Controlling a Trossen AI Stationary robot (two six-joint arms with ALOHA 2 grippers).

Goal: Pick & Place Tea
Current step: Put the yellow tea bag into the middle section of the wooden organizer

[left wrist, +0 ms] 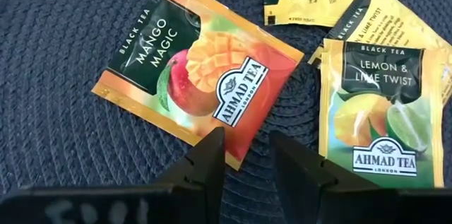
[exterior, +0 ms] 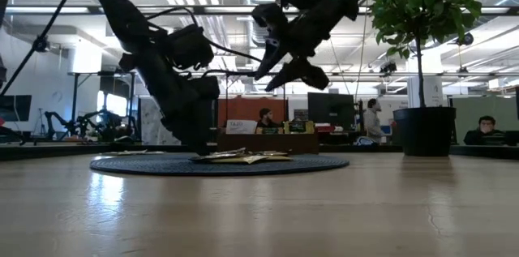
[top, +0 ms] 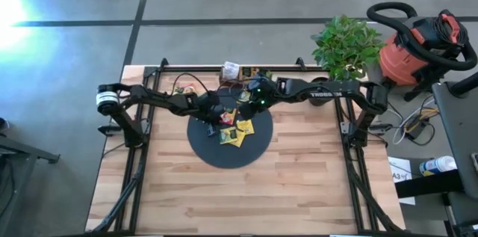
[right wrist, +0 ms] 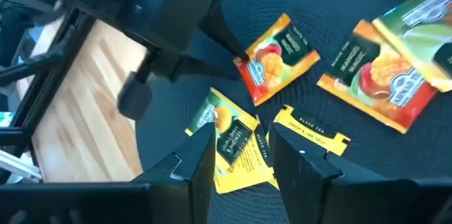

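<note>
Left gripper (left wrist: 246,155) low over the black round woven mat (left wrist: 56,75), jaws apart, tips at the edge of the orange-red mango tea packet (left wrist: 194,75), nothing clamped. Yellow lemon-lime tea packet (left wrist: 378,111) lies just beside it, more packets scattered near the mat's middle. Right gripper (right wrist: 244,150) raised above the mat's far side, jaws apart, empty. Mat lies near the light wooden worktop's (top: 299,185) far edge.
</note>
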